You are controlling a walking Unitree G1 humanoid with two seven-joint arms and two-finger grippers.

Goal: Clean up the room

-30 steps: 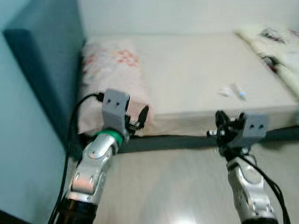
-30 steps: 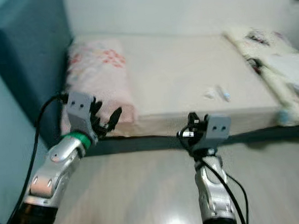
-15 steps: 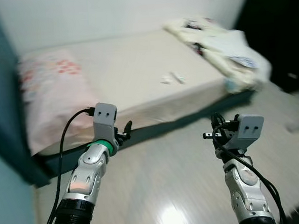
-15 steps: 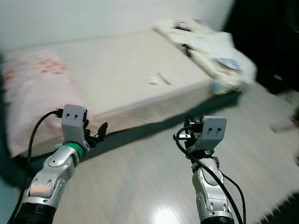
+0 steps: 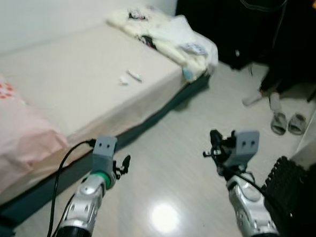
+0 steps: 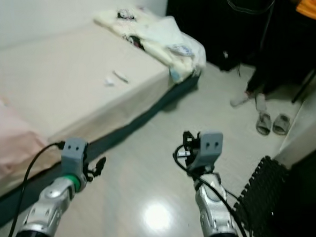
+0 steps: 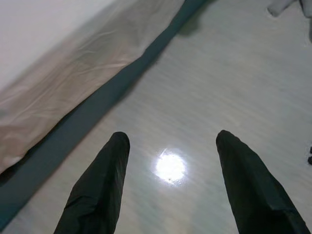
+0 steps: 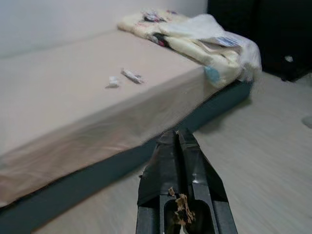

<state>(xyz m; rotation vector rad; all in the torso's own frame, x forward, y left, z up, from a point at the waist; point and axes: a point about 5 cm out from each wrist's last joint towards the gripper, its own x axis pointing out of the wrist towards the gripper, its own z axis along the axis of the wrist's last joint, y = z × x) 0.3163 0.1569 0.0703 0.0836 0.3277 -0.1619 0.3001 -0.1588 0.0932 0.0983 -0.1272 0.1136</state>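
The bed [image 5: 65,86] has a beige sheet and a dark teal base. On the bed, near its front edge towards the foot end, lie a small white tube and a small white scrap – the longer one lies slanted across the mattress. A crumpled cream blanket [image 5: 166,34] is heaped at the foot end, a pink pillow [image 5: 17,135] at the other. Beyond the foot end, a pair of slippers [image 5: 287,123] stands on the pale glossy floor [image 5: 166,171]. Left gripper [image 7: 170,141] hovers over the floor beside the bed, fingers apart – right gripper [image 8: 178,141] has fingers together, holding nothing.
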